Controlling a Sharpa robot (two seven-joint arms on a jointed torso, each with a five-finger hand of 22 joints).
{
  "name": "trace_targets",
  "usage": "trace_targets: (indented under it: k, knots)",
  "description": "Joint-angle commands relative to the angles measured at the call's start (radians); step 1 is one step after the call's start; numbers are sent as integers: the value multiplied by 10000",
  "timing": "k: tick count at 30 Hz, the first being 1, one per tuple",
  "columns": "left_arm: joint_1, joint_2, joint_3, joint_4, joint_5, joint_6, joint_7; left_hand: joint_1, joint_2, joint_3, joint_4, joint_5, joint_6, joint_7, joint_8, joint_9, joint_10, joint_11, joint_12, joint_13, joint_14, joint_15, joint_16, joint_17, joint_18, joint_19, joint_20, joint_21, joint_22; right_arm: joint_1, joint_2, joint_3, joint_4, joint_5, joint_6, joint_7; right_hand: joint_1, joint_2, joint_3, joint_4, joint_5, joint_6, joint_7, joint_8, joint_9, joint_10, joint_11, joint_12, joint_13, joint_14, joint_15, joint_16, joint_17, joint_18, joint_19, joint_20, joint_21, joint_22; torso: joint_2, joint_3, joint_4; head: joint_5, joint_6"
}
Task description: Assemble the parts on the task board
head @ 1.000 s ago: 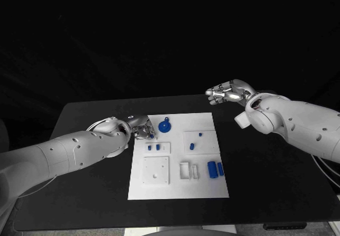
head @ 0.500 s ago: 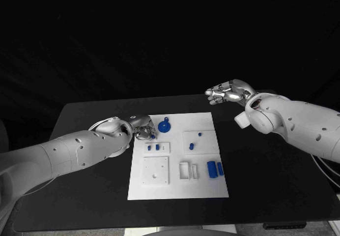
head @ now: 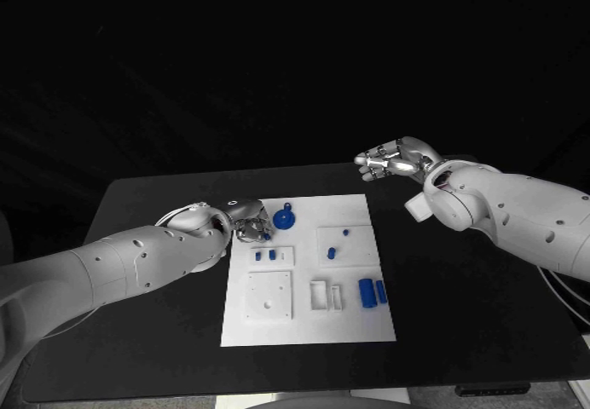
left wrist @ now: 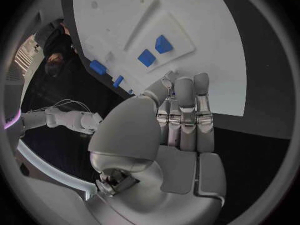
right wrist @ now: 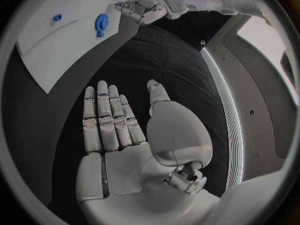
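Note:
The white task board [head: 308, 324] lies in the middle of the black table. My left hand [head: 250, 220] is down at its far left corner, beside a blue wheel-shaped part [head: 286, 221]. In the left wrist view this hand [left wrist: 178, 120] has its fingers bent and side by side, with the thumb against them, and I cannot tell whether anything is pinched. Two small blue parts [head: 264, 254] sit in a recessed plate just below it. My right hand [head: 394, 159] hangs raised beyond the far right corner, and its palm [right wrist: 125, 130] is flat and holds nothing.
Two blue cylinders [head: 373, 292] lie at the board's right side beside white blocks [head: 327, 295]. Two small blue pieces [head: 332, 252] sit on a square plate, and another white square plate [head: 270, 295] lies at the near left. Black table [head: 492, 341] surrounds the board.
My left hand has edged slightly toward the blue wheel-shaped part. The right hand has hardly moved.

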Motion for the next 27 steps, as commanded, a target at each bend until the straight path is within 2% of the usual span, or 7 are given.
trace_targets:
  k: [1, 11, 27]
  knots:
    - [7, 63, -6, -29, -40, 231, 4, -64, -1, 38, -5, 69, 159, 137, 31, 13, 35, -2, -7, 11, 47, 4, 20, 17, 108, -30, -65, 57, 204, -4, 11, 5, 13, -53, 112, 59, -72, 26, 14, -44, 47, 23, 11, -7, -8, -42, -6, -30, -9, -63, 10, -51, -9, -76, -50, 18, -9, -12, 2, -7, -4, -4, -17]
    - [5, 181, -29, -150, -88, 461, -145, -56, 4, 44, -13, 65, 154, 138, 31, 13, 30, -1, -7, 11, 41, 6, 13, 16, 108, -40, -63, 62, 208, -4, 20, 5, 13, -53, 113, 61, -72, 26, 14, -44, 47, 23, 11, -7, -8, -42, -6, -30, -9, -63, 10, -51, -9, -76, -50, 18, -9, -12, -1, -14, 3, -30, -41]
    - [5, 134, -42, -163, -207, 773, -319, -44, -2, 82, -75, 133, 167, 135, 31, 9, 47, 1, -5, 12, 17, 2, -14, 12, 112, -94, -69, 118, 215, -4, 10, 5, 11, -53, 119, 62, -72, 26, 14, -44, 47, 23, 11, -7, -8, -42, -6, -30, -9, -63, 10, -51, -9, -76, -50, 18, -9, -12, 5, -18, 9, -22, -69]
